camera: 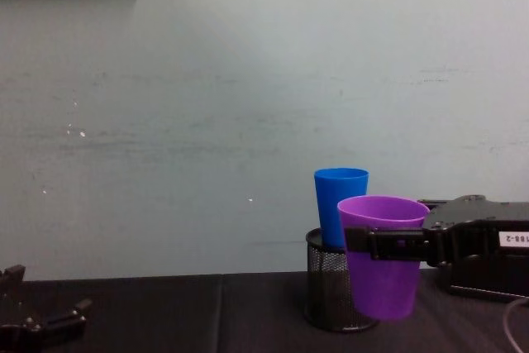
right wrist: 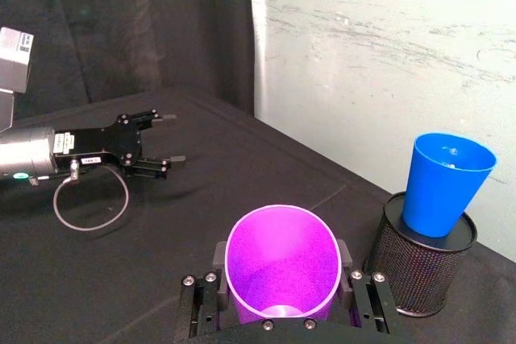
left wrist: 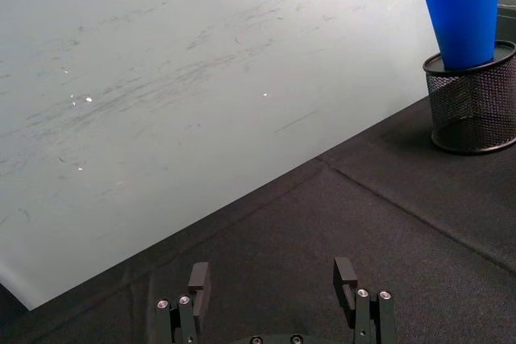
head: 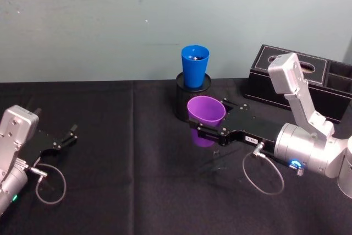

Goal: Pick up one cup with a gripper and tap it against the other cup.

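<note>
Head view: a smooth, tapered purple tumbler (head: 205,115) is held upright, wide rim up, clamped in the flat black jaws of the right gripper (head: 204,120). It is just near of a black mesh holder (head: 181,97), on which a blue tumbler (head: 194,65) is stood.

Left wrist view: the left gripper (left wrist: 274,279) is seen with jaws apart above black cloth (left wrist: 322,223).

Right wrist view: the purple tumbler's glossy inside is shown.

Chest view: the purple tumbler overlaps the blue one's right side.
</note>
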